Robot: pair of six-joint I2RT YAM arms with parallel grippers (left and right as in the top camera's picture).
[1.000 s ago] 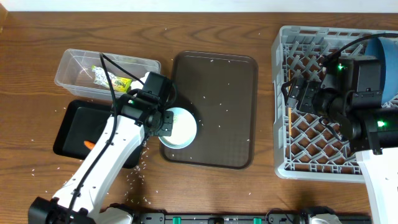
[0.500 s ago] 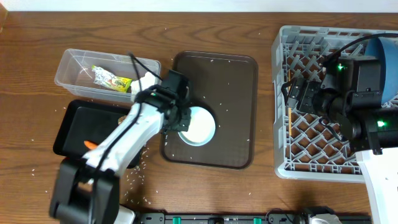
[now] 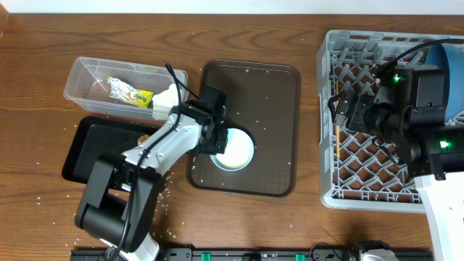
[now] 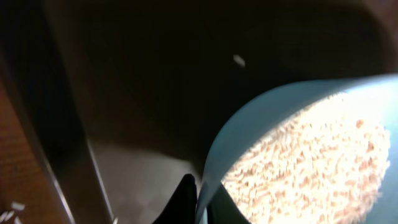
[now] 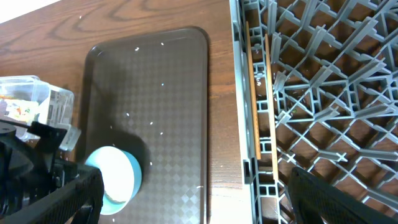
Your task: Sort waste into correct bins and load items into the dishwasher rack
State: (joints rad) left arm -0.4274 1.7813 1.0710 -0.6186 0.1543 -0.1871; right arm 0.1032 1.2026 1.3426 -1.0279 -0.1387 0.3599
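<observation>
My left gripper (image 3: pixel 216 141) is shut on the rim of the small light-blue cup (image 3: pixel 234 148), which sits low over the brown serving tray (image 3: pixel 268 101). In the left wrist view the fingers (image 4: pixel 196 198) pinch the cup wall (image 4: pixel 249 130), and white rice (image 4: pixel 311 155) fills the cup. The cup also shows in the right wrist view (image 5: pixel 115 177). My right gripper (image 3: pixel 348 109) is open and empty over the left side of the grey dishwasher rack (image 3: pixel 330 185). Wooden chopsticks (image 5: pixel 252 81) lie in the rack. A blue plate (image 3: pixel 449 61) stands at its far right, partly hidden.
The clear tub (image 3: pixel 87 76) holds the yellow-green wrapper (image 3: pixel 132 92) and white tissue (image 3: pixel 165 98). The black tray (image 3: pixel 81 148) holds the orange carrot (image 3: pixel 104 168). Loose rice grains lie on the brown tray and on the table near its front left.
My left gripper has carried the light-blue cup to the right, from the brown tray's left edge further onto the tray. The right arm has not moved.
</observation>
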